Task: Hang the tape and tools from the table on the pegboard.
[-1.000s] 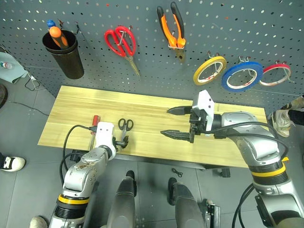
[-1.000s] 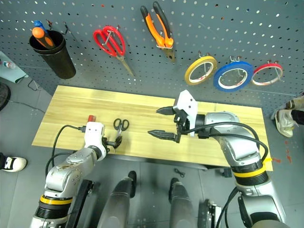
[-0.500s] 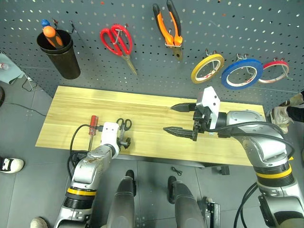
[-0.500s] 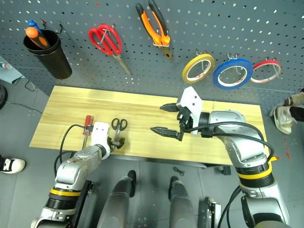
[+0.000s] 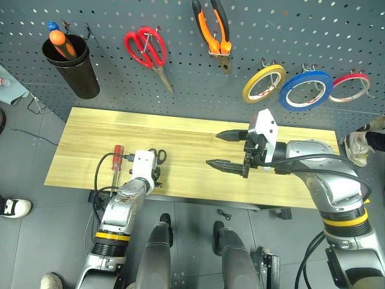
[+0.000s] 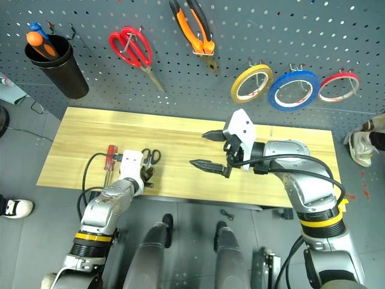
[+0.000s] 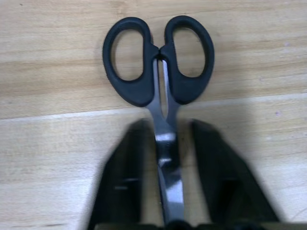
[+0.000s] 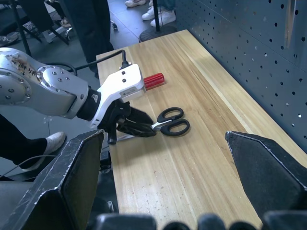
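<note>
The small black-handled scissors (image 7: 158, 72) lie on the light wooden table (image 5: 192, 132) near its front left, handles toward the pegboard (image 5: 301, 30). My left gripper (image 5: 154, 177) is closing around their silver blades, one finger on each side. The red-handled screwdriver (image 5: 118, 158) lies just left of that hand. My right gripper (image 5: 212, 149) hovers open above the middle of the table, holding nothing. The orange-and-black pliers (image 5: 215, 30) and the blue tape (image 5: 305, 90) hang on pegboard hooks.
Also on the pegboard are a yellow tape roll (image 5: 263, 84), a red tape roll (image 5: 350, 87), large red scissors (image 5: 147, 51) and a black cup (image 5: 71, 60) holding an orange-handled tool. People's legs (image 8: 91, 24) stand past the table's left end.
My left gripper has come down to the scissors' blades and partly closed around them. The right arm has stayed where it was. The camera has tilted slightly.
</note>
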`<control>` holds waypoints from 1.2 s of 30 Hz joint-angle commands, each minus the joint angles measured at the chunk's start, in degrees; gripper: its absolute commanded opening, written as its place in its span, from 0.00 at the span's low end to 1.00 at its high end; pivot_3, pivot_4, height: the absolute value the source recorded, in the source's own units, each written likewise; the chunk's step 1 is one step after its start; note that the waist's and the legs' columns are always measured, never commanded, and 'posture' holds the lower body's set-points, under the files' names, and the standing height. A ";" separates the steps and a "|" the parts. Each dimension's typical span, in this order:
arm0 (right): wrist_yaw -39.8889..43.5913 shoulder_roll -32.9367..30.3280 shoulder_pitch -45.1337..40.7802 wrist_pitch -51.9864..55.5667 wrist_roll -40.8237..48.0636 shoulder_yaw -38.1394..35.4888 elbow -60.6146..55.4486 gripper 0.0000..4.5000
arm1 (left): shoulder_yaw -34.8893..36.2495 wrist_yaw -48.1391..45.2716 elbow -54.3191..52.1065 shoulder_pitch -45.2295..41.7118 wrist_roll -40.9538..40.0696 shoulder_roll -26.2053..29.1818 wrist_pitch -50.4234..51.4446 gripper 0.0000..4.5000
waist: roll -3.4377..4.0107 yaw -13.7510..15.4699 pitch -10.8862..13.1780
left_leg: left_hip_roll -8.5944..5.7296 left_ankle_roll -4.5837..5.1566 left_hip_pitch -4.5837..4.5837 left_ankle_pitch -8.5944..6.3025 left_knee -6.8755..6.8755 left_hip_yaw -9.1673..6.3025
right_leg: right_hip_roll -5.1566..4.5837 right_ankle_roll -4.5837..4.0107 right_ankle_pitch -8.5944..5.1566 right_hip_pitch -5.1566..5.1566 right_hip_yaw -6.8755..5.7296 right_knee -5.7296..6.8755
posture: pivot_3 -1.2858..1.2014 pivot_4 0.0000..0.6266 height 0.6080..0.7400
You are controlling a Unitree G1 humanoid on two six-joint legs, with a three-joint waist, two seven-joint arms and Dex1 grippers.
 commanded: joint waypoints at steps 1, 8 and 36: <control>0.19 0.06 -0.05 -1.24 0.72 -0.93 -1.39 1.00 | -0.62 -0.24 1.09 1.69 1.47 -0.25 1.09 0.00 | 0.00 -0.01 0.00 | 0.00 0.00 0.00 0.00 0.00 0.00 | 0.00 0.00 0.00 0.00 0.00 -0.01 | 0.53 0.78 1.00; -1.56 0.92 1.19 -4.17 -0.28 -1.84 -3.10 1.00 | 0.64 -1.70 -10.22 5.35 0.51 -0.63 -1.55 0.00 | -0.01 -0.03 0.00 | 0.00 -0.01 -0.03 -0.01 -0.09 0.01 | -0.01 0.00 0.00 -0.02 0.00 -0.14 | 0.54 0.73 1.00; -15.47 8.16 -18.28 -1.15 12.95 -8.93 -5.84 1.00 | 2.33 1.45 -31.40 -7.95 7.10 -1.64 -15.65 0.00 | -0.15 0.32 0.03 | -0.09 0.11 -0.78 -0.04 0.03 -0.01 | 0.03 0.25 0.48 -0.56 -0.04 -0.05 | 0.55 0.60 1.00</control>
